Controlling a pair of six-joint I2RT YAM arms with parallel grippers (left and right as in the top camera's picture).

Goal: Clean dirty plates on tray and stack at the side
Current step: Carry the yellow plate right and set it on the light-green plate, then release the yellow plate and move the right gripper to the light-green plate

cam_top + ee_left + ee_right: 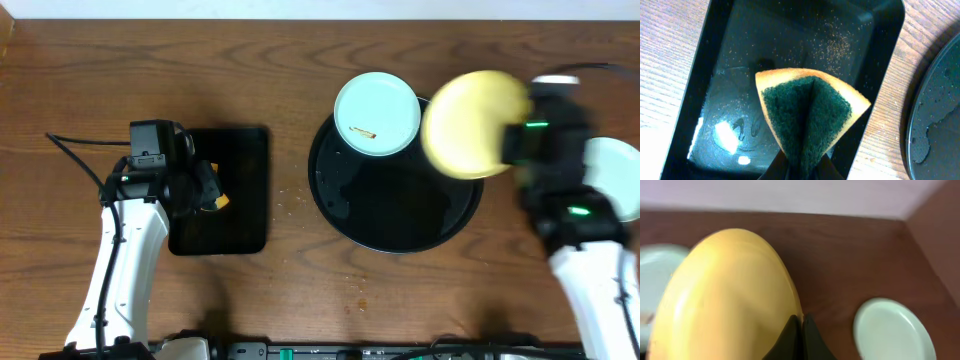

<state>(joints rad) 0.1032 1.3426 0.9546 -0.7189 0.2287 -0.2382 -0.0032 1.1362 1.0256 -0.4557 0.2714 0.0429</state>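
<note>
My right gripper (pixel 801 325) is shut on the rim of the pale yellow plate (pixel 725 295). It holds that plate (pixel 475 125) tilted in the air above the right edge of the round black tray (pixel 395 215). A pale blue plate (pixel 376 113) with a small brown smear rests on the tray's back rim. Another pale plate (pixel 612 170) lies on the table at the right, partly under my right arm; in the right wrist view this plate (pixel 892 330) looks unmarked. My left gripper (pixel 802 162) is shut on a folded green and yellow sponge (pixel 807 112).
The sponge hangs over a rectangular black tray (pixel 715 75) flecked with crumbs and water. Water drops lie on the round tray's floor (pixel 935 125). Crumbs dot the wood between the trays (pixel 292 195). A cable (pixel 75 150) trails left of my left arm.
</note>
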